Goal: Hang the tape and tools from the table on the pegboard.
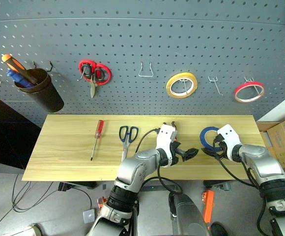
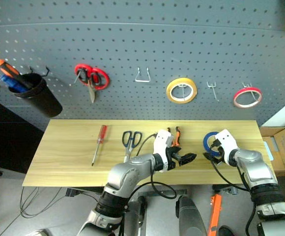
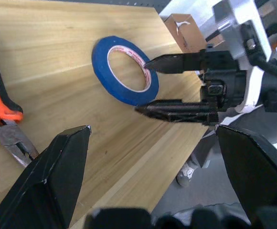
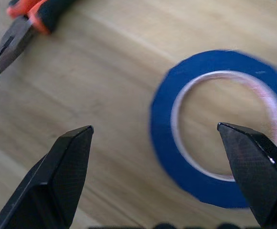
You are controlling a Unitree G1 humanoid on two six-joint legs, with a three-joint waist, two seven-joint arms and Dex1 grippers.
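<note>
The right gripper (image 3: 150, 86), jaws wide and empty, straddles the near band of the thin blue ring of tape (image 3: 124, 69) lying flat on the pale wooden table (image 1: 69, 147) beside the orange-and-black-handled pliers (image 3: 2, 117), which looks light, stiff and best pinched across that band, while the left gripper (image 1: 190, 153) hangs spread and empty nearby.

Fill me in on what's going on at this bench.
The right gripper, jaws open, is at the blue tape lying flat on the table, one jaw over its hollow centre. The left gripper is open and holds nothing. The pliers, scissors and screwdriver lie unhung below the pegboard.
</note>
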